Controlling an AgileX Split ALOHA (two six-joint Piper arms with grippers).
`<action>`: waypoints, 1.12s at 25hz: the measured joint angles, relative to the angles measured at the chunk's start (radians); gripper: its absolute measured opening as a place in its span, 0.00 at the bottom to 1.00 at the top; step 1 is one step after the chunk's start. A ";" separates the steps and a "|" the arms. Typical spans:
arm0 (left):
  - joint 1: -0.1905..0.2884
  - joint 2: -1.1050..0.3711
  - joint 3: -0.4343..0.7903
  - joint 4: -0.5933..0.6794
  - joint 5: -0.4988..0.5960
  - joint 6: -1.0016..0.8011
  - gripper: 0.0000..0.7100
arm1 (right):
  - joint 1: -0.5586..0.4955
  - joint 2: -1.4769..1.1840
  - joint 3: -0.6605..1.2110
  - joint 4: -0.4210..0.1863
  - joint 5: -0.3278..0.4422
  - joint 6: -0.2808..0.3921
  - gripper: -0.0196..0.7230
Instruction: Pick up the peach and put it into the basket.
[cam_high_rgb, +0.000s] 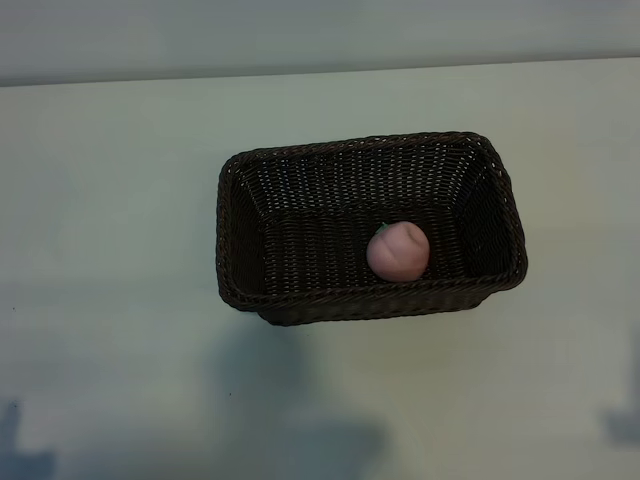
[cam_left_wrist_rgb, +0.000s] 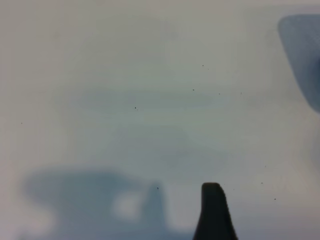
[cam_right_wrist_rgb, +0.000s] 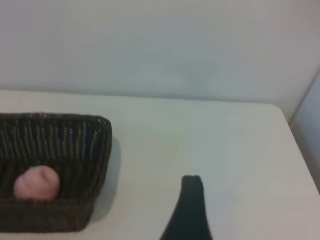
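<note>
Exterior, basket: the dark woven basket (cam_high_rgb: 370, 228) sits centre frame on the pale bench (cam_high_rgb: 110, 250), its long side running left to right.
Exterior, peach: there it is, the peach (cam_high_rgb: 398, 251), down on the basket floor, right of the basket's middle and close to the near wall, a speck of green at its top left.
Exterior, arms: neither arm shows; only soft shadows lie along the bottom edge.
Left wrist, fingers: one dark fingertip (cam_left_wrist_rgb: 214, 212) pokes up at the bottom of the frame over bare bench; these fingers stand open, holding nothing.
Right wrist, fingers: a single dark fingertip (cam_right_wrist_rgb: 189, 210) rises at bottom centre, open too and empty.
Right wrist, basket: the basket's end wall fills the lower left, apart from the fingertip.
Right wrist, peach: pink and round, it peeks over the near rim at far lower left.
</note>
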 joint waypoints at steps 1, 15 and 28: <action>0.000 0.000 0.000 0.000 0.000 0.000 0.71 | 0.000 -0.009 0.018 -0.006 0.001 0.000 0.83; 0.000 0.000 0.000 0.000 0.000 0.001 0.71 | 0.000 -0.010 0.194 -0.006 0.024 -0.009 0.83; 0.000 0.000 0.000 0.000 0.000 0.004 0.71 | 0.000 -0.010 0.215 -0.030 0.060 0.017 0.83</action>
